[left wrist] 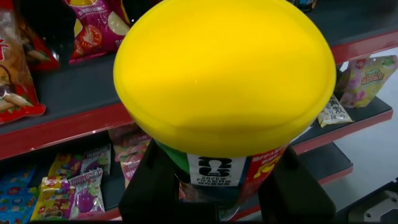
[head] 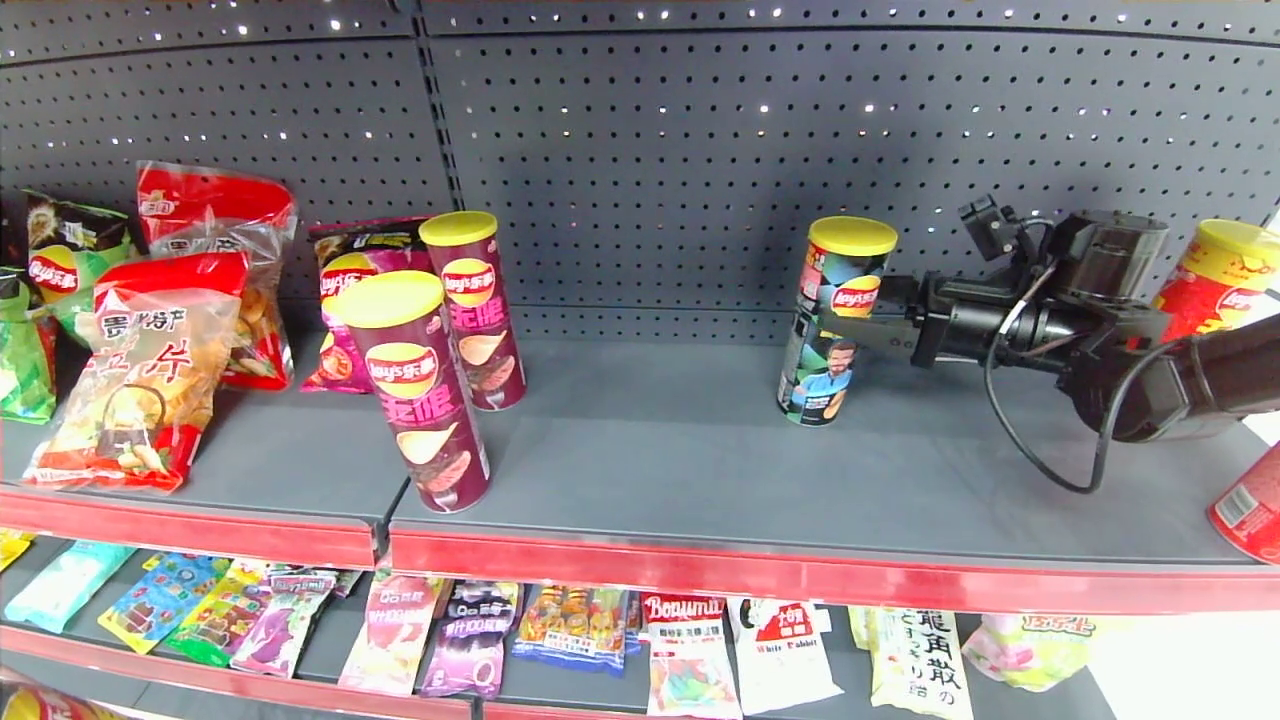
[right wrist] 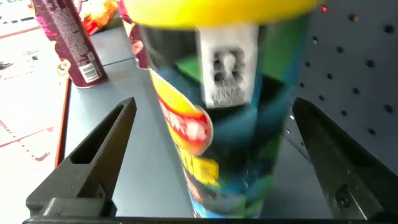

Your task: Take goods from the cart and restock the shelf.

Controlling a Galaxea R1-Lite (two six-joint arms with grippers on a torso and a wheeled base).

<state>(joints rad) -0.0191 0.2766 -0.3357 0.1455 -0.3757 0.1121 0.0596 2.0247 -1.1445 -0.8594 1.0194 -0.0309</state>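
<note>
A green-and-blue chip can (head: 845, 270) with a yellow lid stands on the upper shelf (head: 700, 480), right of the middle. My right gripper (head: 850, 328) comes in from the right and is open around it. In the right wrist view the can (right wrist: 230, 124) sits between the two fingers (right wrist: 99, 155), with a gap on each side. My left gripper (left wrist: 221, 196) is shut on another yellow-lidded can (left wrist: 221, 74), held in the air in front of the shelf's red edge (left wrist: 74, 127). Its dark fingers (left wrist: 152, 186) press on both sides of the can's body.
Two purple cans (head: 420, 400) (head: 478, 310) stand left of the middle, with snack bags (head: 150, 370) further left. Red cans (head: 1215, 275) (head: 1250, 510) are at the far right. Candy packets (head: 680, 640) lie on the lower shelf. A pegboard wall (head: 700, 150) backs the shelf.
</note>
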